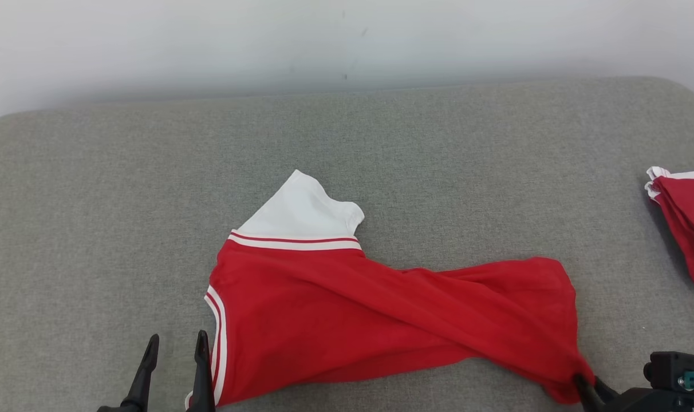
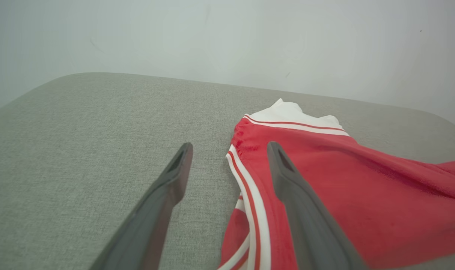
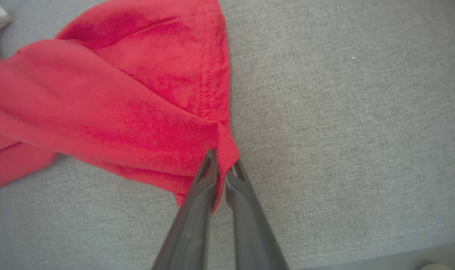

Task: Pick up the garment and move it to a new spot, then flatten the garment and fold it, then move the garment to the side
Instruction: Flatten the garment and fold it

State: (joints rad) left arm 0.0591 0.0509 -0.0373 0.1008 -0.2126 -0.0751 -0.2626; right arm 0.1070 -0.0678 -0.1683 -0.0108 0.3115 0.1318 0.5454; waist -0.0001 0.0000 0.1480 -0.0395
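Grey fabric surface (image 1: 123, 200) meets a pale wall (image 1: 347, 40). At lower right, the right gripper (image 1: 583, 382) pinches a corner of the red garment (image 1: 381, 320). At lower left, the left gripper (image 1: 177, 342) is spread wide across the garment's striped edge. The garment lies twisted mid-frame, its white part uppermost. Another red piece (image 1: 687, 223) sits at the right edge.

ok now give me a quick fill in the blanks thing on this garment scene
1. The garment lies on a ____ fabric surface.
2. The right gripper is ____ on the garment's corner.
3. The left gripper has its jaws ____, at the striped edge.
4. The sleeve is coloured ____.
Missing words: grey; shut; open; white.
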